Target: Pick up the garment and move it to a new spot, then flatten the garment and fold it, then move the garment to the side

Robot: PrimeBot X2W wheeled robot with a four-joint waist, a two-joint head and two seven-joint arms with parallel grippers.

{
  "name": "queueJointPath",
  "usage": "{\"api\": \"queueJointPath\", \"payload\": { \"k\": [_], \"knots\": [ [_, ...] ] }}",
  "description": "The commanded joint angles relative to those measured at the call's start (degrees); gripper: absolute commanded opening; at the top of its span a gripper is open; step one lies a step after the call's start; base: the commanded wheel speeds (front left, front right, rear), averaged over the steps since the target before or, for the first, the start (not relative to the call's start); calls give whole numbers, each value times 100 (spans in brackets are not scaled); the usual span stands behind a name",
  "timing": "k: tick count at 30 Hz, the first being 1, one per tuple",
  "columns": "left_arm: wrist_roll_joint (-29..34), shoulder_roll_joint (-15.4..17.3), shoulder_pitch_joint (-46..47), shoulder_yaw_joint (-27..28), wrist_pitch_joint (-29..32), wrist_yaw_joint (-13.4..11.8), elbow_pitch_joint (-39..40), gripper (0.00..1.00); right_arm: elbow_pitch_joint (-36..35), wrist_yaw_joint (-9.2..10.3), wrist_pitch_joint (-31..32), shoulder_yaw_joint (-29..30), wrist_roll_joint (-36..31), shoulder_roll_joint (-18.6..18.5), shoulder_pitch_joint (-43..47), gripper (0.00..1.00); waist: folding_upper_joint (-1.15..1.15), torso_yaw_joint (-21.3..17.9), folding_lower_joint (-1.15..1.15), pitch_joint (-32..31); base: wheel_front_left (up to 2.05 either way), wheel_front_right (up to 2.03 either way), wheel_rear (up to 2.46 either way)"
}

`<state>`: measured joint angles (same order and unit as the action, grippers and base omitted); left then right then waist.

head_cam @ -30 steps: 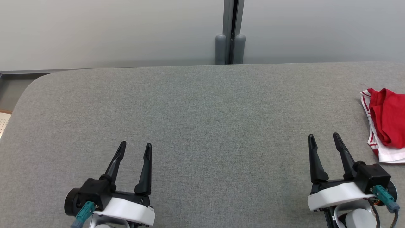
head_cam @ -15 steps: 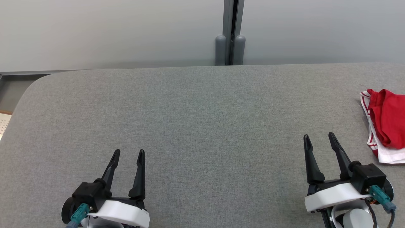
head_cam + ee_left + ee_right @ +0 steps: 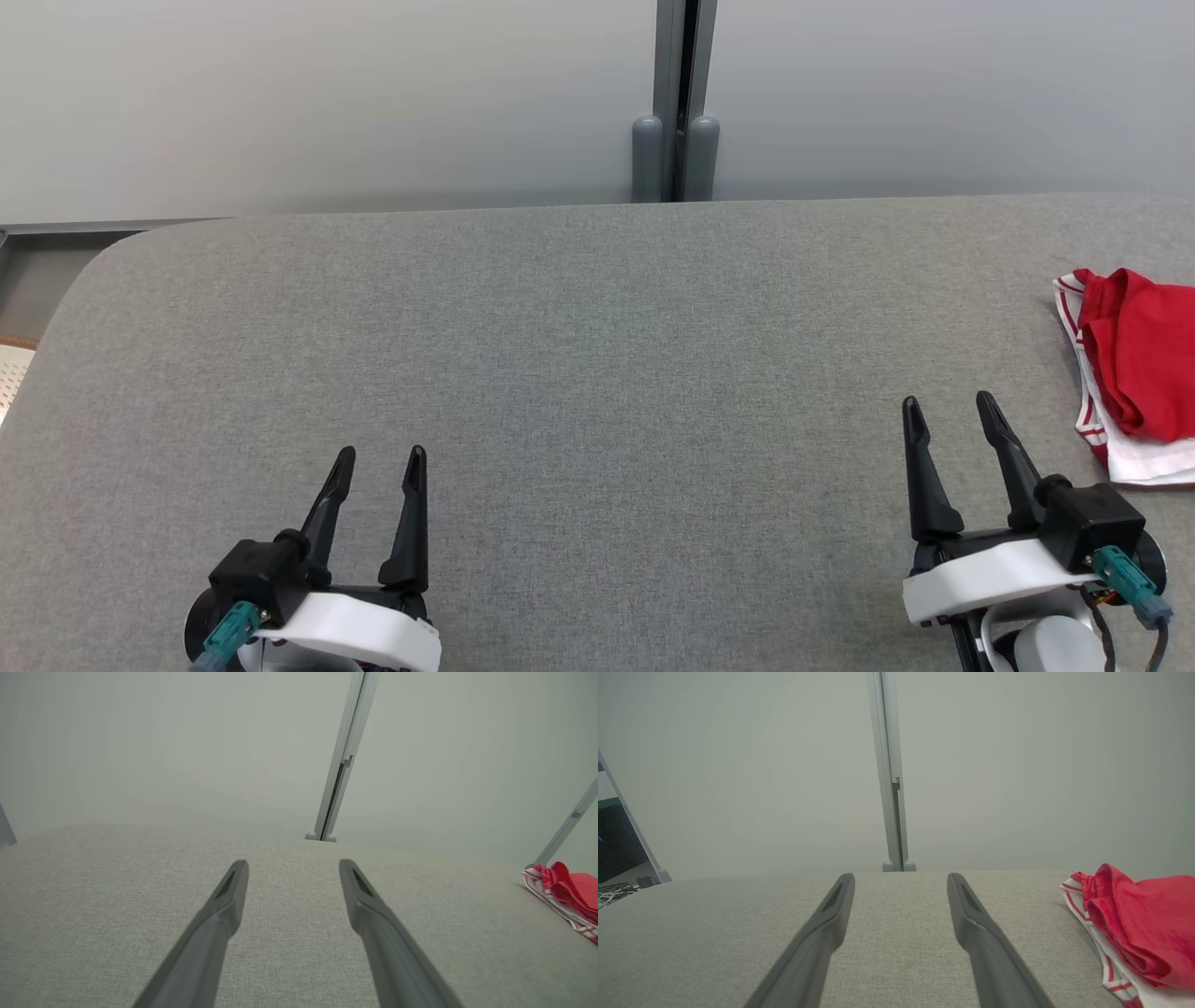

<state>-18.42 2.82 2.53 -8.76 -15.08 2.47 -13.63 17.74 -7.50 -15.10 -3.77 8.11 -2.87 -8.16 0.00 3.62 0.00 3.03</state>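
A red garment with white, red-striped trim (image 3: 1130,369) lies folded at the far right of the grey table (image 3: 579,355), cut off by the head view's edge. It also shows at the right of the right wrist view (image 3: 1139,924) and small in the left wrist view (image 3: 565,893). My right gripper (image 3: 948,411) hovers open just left of the garment, not touching it. Near the table's front left, my left gripper (image 3: 381,457) is open with nothing between its fingers.
A pale partition wall with a grey vertical post (image 3: 676,103) runs behind the table. The table's rounded left corner (image 3: 84,271) drops to a floor strip. The right wrist view has a dark screen (image 3: 616,844) at its far left.
My left gripper has come down slightly and its fingers have stayed open. The right gripper has barely shifted. The head camera has tilted a little, sliding the scene down.
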Motion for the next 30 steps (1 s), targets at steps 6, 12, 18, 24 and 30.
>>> {"api": "queueJointPath", "payload": {
  "k": [6, 12, 18, 24, 30],
  "knots": [
    [-201, -13, -60, 10, 7, 2, -130, 0, 131, 0, 8, -15, 19, 9, 88, 0, 0, 0, 0, -18, 0, 0, 0],
    [-736, -2, -78, 87, 137, 36, -161, 0, 167, 0, 177, 64, 613, 12, 124, 0, 0, -15, 0, -29, 0, 0, 0],
    [-1327, 23, -29, 184, 287, 77, -160, 0, 108, 0, 340, 141, 1278, 10, 135, 0, 0, -32, 0, -42, 0, 0, 0],
    [-1872, 42, 17, 275, 429, 115, -156, 0, 57, 0, 494, 216, 1896, 8, 142, 0, 0, -50, 0, -55, 0, 0, 0],
    [-2377, 58, 50, 364, 562, 152, -141, 0, 14, 0, 639, 286, 2469, 7, 145, 0, 0, -67, 0, -67, 0, 0, 0]
  ]
}}
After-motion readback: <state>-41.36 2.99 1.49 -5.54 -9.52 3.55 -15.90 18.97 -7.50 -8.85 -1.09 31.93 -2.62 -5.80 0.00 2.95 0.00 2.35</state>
